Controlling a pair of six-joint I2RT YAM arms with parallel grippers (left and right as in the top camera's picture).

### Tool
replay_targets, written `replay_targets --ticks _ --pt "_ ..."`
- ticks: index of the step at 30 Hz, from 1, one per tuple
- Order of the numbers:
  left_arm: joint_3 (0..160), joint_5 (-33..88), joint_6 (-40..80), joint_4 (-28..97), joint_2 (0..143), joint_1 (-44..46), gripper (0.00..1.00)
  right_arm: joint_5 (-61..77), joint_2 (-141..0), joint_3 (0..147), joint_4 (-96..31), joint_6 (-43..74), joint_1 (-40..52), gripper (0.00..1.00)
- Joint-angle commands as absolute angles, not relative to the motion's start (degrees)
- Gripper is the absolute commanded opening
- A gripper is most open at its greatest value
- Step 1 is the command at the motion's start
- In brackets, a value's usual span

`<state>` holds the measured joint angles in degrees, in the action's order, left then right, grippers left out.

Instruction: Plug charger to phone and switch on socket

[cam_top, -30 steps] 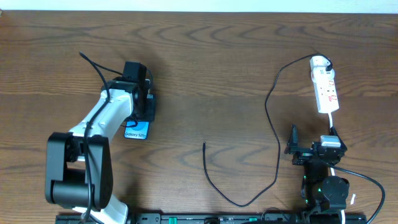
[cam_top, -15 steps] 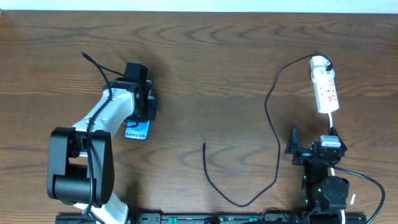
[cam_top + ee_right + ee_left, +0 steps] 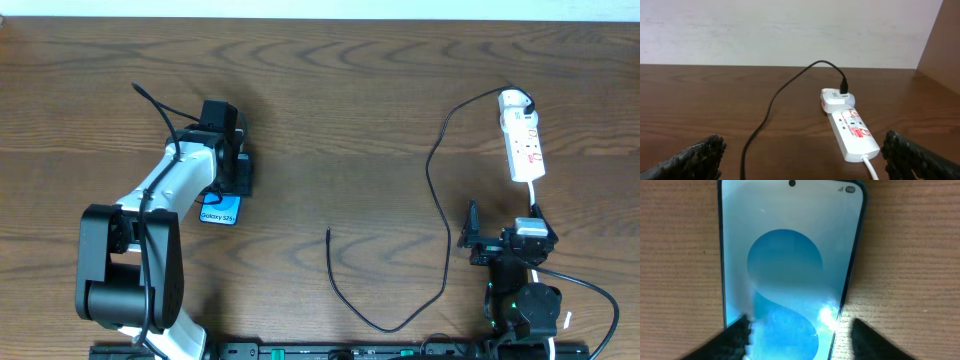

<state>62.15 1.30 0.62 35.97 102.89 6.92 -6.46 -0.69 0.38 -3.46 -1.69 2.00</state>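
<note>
The phone (image 3: 220,210) lies flat on the wooden table, its light-blue screen with a round blue shape filling the left wrist view (image 3: 790,255). My left gripper (image 3: 238,178) is low over it, open, one finger on each side of the phone (image 3: 800,325). The left finger overlaps the phone's edge and the right one stands apart from it. The white socket (image 3: 523,140) lies at the far right. The charger's white plug (image 3: 843,91) sits in its far end. The thin black cable (image 3: 440,210) loops down to its free tip (image 3: 328,233) mid-table. My right gripper (image 3: 505,232) is open and empty below the socket (image 3: 850,132).
The socket's white cord (image 3: 533,195) runs down toward the right arm base. A pale wall (image 3: 790,30) stands behind the table's far edge. Bare wood lies between the phone and the cable tip.
My left arm has shifted very slightly over the phone. The right arm, the cable and the socket have not moved.
</note>
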Motion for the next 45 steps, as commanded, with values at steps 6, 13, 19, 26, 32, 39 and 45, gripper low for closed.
replay_targets --ticks 6,13,19,26,32,39,45 --pt "62.24 0.75 -2.87 36.07 103.53 6.79 0.79 -6.94 -0.34 0.32 -3.64 -0.89 1.69 0.99" --pt "62.08 0.73 -4.86 35.86 103.53 6.79 0.8 -6.94 -0.34 0.32 -3.64 -0.89 1.69 0.99" --pt "62.08 -0.16 -5.98 34.98 103.53 6.76 0.81 -6.94 -0.34 0.32 -3.64 -0.89 1.69 0.99" --pt "62.08 -2.2 -5.98 33.36 103.63 6.76 0.98 -6.94 -0.34 0.32 -3.64 -0.89 1.69 0.99" --pt "61.98 -2.2 -5.98 33.06 103.74 6.76 0.98 -6.94 -0.34 0.32 -3.66 -0.89 1.69 0.99" --pt "59.88 -2.22 -6.0 30.52 103.74 6.76 0.98 -6.94 -0.34 0.32 -3.64 -0.89 1.69 0.99" --pt "59.61 -2.2 -5.98 30.72 103.74 6.76 0.98 -6.94 -0.34 0.32 -3.64 -0.89 1.69 0.99"
